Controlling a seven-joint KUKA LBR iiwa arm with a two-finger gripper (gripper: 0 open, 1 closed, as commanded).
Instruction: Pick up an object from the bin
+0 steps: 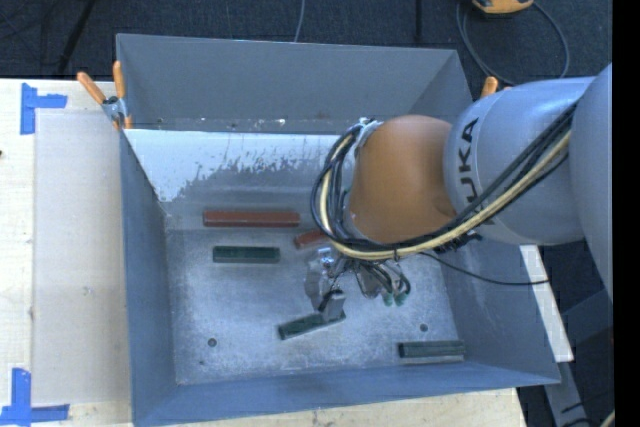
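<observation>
Presently, the task is standing unfinished: nothing is being carried clear of the bin [145, 255], and every loose item is lying on its floor.

The gripper [328, 293] is hanging low over the middle of the floor, somewhat towards the near edge, beneath the arm's orange cover [400, 177]. Its tip is sitting at the end of a dark green bar [308, 324], which is lying tilted on the floor with its other end pointing towards the near left corner. Whether tip and bar are touching is not showing clearly. How far the gripper is standing open cannot be told, since the cables [330, 205] and wrist are crowding that spot. No item is showing as held in it.

Other items:
- A reddish-brown bar [250, 217] is lying along the foot of the far wall.
- A second dark green bar [245, 255] is lying just beside it, towards the middle.
- A small reddish piece [308, 239] is poking out from under the arm.
- A dark bar [431, 350] is lying near the near right corner, well apart from the gripper.

Judgement: the approach to the tilted bar is looking complete or nearly so, while securing it and lifting it out are left to do.
</observation>
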